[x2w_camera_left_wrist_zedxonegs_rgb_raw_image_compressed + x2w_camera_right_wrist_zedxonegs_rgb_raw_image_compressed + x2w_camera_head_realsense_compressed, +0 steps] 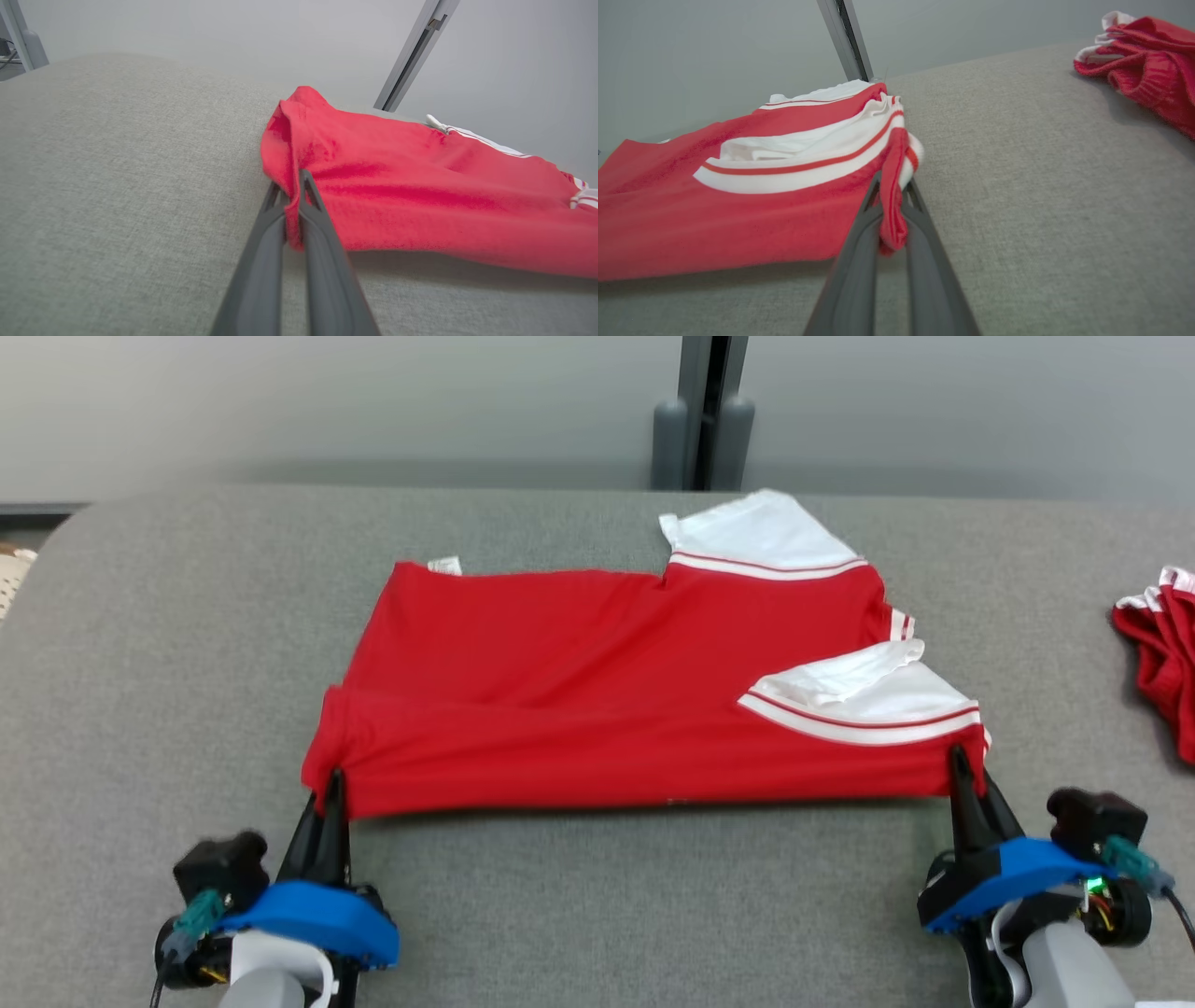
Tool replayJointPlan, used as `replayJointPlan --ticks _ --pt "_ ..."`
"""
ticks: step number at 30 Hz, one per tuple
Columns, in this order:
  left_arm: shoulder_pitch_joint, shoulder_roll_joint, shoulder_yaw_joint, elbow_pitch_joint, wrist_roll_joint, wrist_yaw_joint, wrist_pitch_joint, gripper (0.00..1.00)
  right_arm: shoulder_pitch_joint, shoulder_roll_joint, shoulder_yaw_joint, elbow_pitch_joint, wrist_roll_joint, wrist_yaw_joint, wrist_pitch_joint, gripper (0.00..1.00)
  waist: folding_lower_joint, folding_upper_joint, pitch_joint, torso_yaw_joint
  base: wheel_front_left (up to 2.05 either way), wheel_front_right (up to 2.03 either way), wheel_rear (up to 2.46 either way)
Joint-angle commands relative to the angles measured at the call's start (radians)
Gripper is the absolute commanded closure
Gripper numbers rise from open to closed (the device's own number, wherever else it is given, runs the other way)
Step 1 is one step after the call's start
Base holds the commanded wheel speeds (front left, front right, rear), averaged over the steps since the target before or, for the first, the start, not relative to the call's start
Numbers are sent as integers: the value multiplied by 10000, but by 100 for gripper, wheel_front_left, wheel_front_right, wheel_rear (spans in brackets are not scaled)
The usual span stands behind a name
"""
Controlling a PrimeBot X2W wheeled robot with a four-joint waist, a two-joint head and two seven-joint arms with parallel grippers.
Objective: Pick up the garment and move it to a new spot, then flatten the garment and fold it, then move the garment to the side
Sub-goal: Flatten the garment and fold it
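**Q:** Where is the garment lying?

**Op:** I am seeing the red garment (616,691) lying spread on the grey fabric surface (168,663), on the near side of the grey post (702,420). Its white striped sleeves are pointing to the post's right. A small white tag (445,565) is sticking out of the edge facing the post.

**Q:** And the grippers?

**Op:** I am watching the left gripper (330,782) pinching the corner farthest from the post on its left. In the left wrist view, red cloth is bunching between the two closed fingers. The right gripper (958,758) is clamping the matching corner on the post's right, under the nearer white sleeve. The right wrist view is showing a red-and-white fold squeezed between its fingers. The hem between those corners is sitting a little off the surface, with a shadow under it.

**Q:** Surroundings?

**Op:** I am noting a second red-and-white bundle (1162,653) lying crumpled well to the post's right, apart from the garment. A plain pale wall (327,401) is standing behind the post.
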Motion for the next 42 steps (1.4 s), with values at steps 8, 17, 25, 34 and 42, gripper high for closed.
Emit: replayJointPlan --ticks 8,17,25,34,42 --pt "1752 -202 667 -202 377 7 -16 100 1509 -65 -277 -467 461 -11 1 100 0 0 -1300 -84 0 0 0" --pt "2771 -345 489 294 119 69 -16 0 2877 -56 -145 -205 548 -6 0 0 0 0 -1439 12 0 0 0" --pt "1404 -360 850 -343 576 151 -15 0 1895 -42 -335 -696 132 -2 3 0 0 0 -753 -2 0 0 0" --pt "-2126 432 552 2008 591 9 462 0 166 -37 256 -745 -279 -2 3 0 0 0 449 -307 0 0 0" --pt "-3746 817 -198 3371 372 -8 792 0 -802 -39 760 -836 -323 -2 3 0 0 0 1082 -585 0 0 0"
